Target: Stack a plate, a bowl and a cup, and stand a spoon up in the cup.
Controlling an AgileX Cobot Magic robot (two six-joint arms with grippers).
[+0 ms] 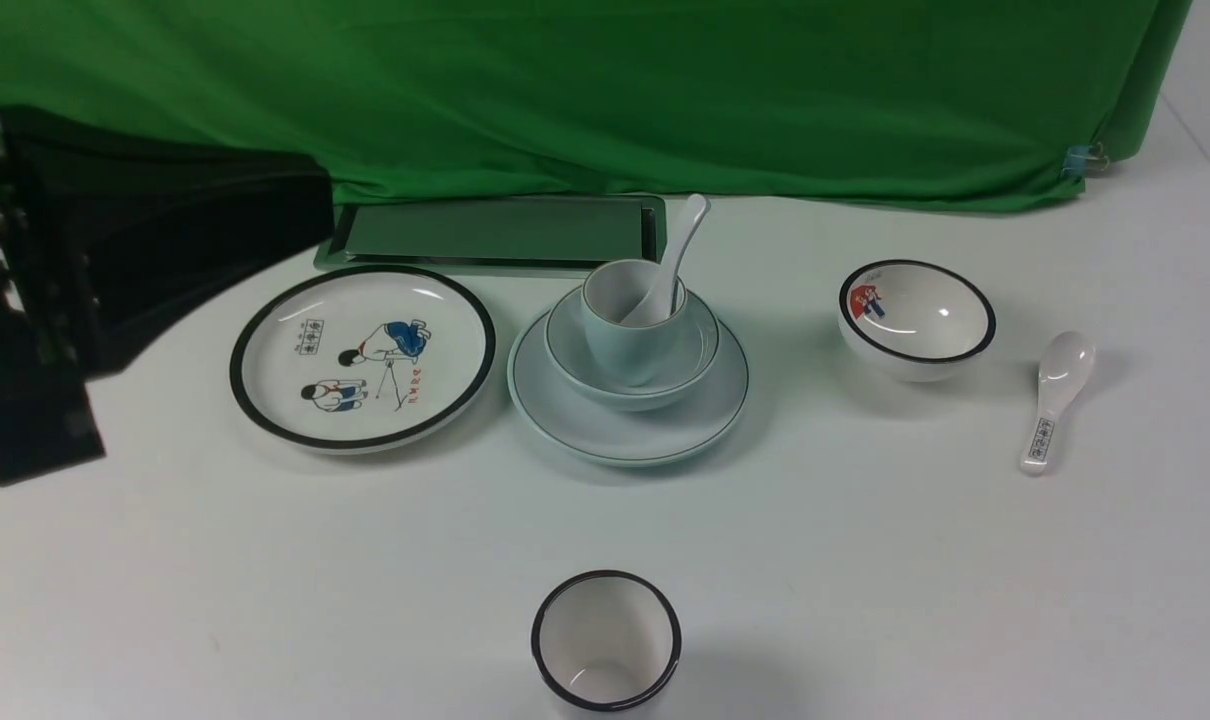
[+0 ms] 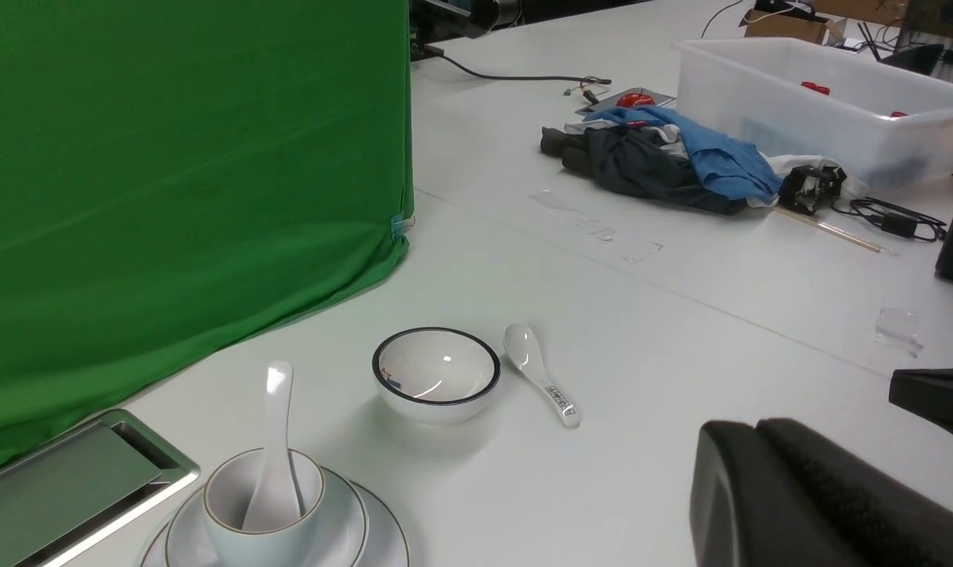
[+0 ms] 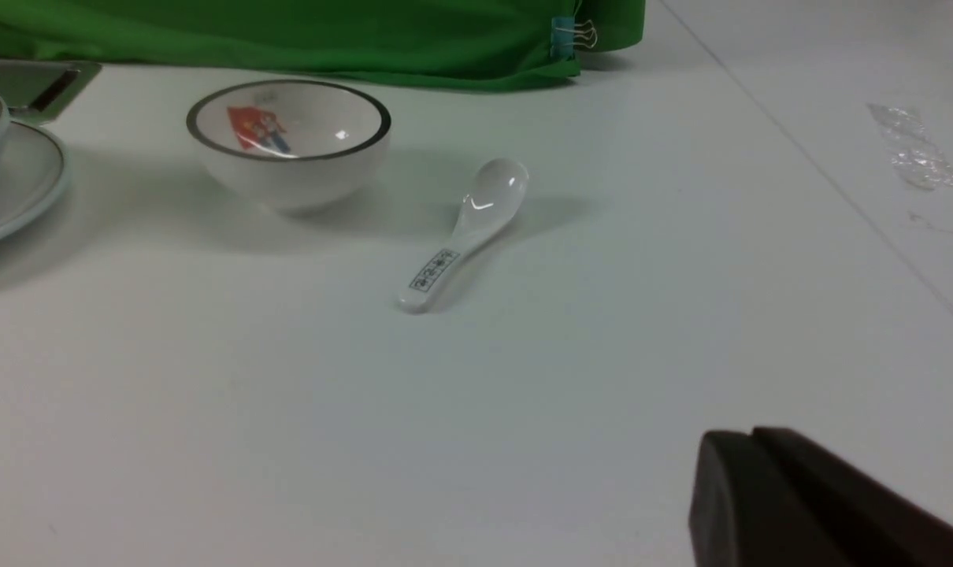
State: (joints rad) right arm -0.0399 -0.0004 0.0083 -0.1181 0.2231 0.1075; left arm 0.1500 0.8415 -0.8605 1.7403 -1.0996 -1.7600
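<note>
Black-rimmed cup (image 1: pixel 606 640) untouched by near bench edge; mid-bench, spoon (image 1: pixel 671 262) standing in cup (image 1: pixel 631 318) on bowl (image 1: pixel 633 352) on plate (image 1: pixel 627 392), seemingly nothing left; left pincer (image 2: pixel 823 504) pressed together, right pincer (image 3: pixel 807 504) unclear.

The left arm (image 1: pixel 35 330) is showing in the front view as a black, boxy, matte assembly with flat angular panels and small pale fasteners along its outer edge. The left gripper (image 2: pixel 807 496) is appearing as black fingers with rounded corners and a fine pebbled texture. The right gripper (image 3: pixel 799 504) is presenting a dark, brownish-black, smooth block with one seam line.
</note>
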